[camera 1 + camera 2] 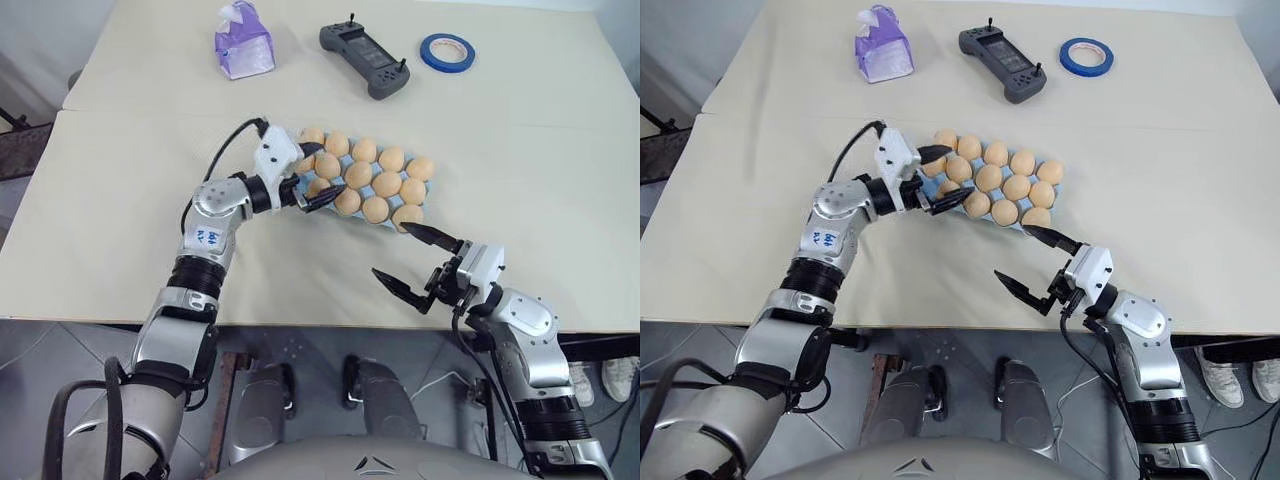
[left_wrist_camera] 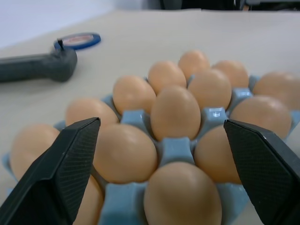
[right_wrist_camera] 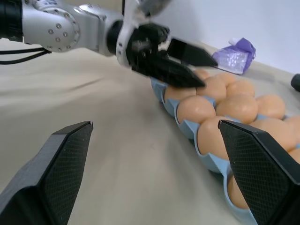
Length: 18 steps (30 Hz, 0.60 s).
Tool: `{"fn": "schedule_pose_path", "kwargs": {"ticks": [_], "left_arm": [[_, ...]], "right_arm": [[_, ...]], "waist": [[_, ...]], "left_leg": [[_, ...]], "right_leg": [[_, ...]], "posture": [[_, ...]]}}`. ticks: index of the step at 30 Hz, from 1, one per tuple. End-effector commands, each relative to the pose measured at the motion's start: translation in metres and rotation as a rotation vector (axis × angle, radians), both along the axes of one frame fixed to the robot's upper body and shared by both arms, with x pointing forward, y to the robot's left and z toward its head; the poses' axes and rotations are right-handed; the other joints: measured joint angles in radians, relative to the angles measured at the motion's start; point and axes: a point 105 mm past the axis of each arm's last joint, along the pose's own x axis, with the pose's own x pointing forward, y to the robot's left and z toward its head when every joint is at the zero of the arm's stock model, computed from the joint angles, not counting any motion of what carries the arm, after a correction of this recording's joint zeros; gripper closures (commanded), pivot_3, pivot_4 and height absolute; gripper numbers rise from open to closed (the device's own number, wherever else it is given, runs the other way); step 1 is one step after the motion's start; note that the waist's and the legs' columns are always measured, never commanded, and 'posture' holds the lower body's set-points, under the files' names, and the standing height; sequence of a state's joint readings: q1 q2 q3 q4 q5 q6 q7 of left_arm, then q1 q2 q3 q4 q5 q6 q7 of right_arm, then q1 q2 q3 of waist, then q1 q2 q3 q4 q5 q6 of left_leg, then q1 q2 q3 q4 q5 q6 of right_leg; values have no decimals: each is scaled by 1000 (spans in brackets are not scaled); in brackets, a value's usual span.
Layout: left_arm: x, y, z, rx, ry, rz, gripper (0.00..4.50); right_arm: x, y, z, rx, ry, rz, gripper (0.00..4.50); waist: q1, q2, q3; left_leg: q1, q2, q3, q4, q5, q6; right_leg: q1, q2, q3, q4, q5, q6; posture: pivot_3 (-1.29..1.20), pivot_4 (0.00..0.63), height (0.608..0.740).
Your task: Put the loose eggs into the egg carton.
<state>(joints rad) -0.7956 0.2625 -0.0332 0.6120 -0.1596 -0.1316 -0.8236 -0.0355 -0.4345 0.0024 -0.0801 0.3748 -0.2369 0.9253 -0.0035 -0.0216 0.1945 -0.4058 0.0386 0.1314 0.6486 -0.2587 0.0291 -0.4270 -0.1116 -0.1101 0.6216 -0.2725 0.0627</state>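
The bench (image 1: 120,180), covered in a pale beige sheet, is spreading across the head views. The egg carton (image 1: 424,192), a light blue moulded tray, is lying near the middle of the bench, slightly to the right, and its cups are carrying the eggs (image 1: 358,175), pale orange-tan ovals packed in rows. No egg is lying loose on the bench in the head views.

The left end effector (image 1: 310,176) is hovering at the carton's left end with its two black fingers standing apart, one above the far-left eggs and one at the near-left corner. The left wrist view is looking straight between those fingers (image 2: 61,173) at the eggs from close up, showing the blue ridges between the cups, which the head views hardly resolve; nothing is sitting between the fingers there.

The right end effector (image 1: 418,262) is hanging over bare bench just near of the carton's near-right corner, its fingers spread wide and holding nothing. The right wrist view is showing the carton's near edge from a low angle, with the left end effector poised over the far eggs.

At the far side of the bench, a purple tissue pack (image 1: 243,44) is standing on the left, a dark grey handheld controller (image 1: 364,59) is lying to its right, and a blue tape roll (image 1: 447,52) is lying furthest right.
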Motion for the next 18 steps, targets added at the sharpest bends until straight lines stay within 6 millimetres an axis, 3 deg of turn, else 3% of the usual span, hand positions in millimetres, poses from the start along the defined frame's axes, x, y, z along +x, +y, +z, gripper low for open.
{"fn": "schedule_pose_path", "kwargs": {"ticks": [1, 6, 10, 14, 18], "left_arm": [[-12, 39, 35, -80, -128, 42, 22], [-15, 102, 18, -75, -43, 230, 22], [-36, 149, -11, -31, 14, 340, 22], [-56, 165, -24, -5, 19, 383, 22], [-64, 159, -28, -8, 20, 385, 22]], "right_arm": [[-2, 1, 9, 0, -38, 19, 0], [1, 2, 8, -4, -32, 37, 0], [3, 4, 9, -8, -32, 72, 0], [5, 1, 11, -8, -34, 90, 0], [9, -1, 11, -20, -37, 95, 0]], "waist": [[-5, 0, 0], [-5, 0, 0], [-2, 0, 0], [4, 0, 0], [7, 0, 0]], "left_leg": [[0, 0, 0, 0, 0, 0], [2, 2, 1, 0, 1, -1], [2, 1, 0, 1, -2, -4], [0, 1, -2, 0, -2, -5], [-1, 0, -4, -1, -3, -5]], "right_leg": [[0, 0, 1, 0, 0, 0], [0, 1, 1, 2, 0, -1], [0, 0, 2, 1, 0, 0], [0, -2, 6, -1, 0, -1], [1, -3, 5, -2, 0, -1]], "posture": [[0, 150, 740], [0, 150, 740], [0, 150, 740], [0, 150, 740], [0, 150, 740]]}}
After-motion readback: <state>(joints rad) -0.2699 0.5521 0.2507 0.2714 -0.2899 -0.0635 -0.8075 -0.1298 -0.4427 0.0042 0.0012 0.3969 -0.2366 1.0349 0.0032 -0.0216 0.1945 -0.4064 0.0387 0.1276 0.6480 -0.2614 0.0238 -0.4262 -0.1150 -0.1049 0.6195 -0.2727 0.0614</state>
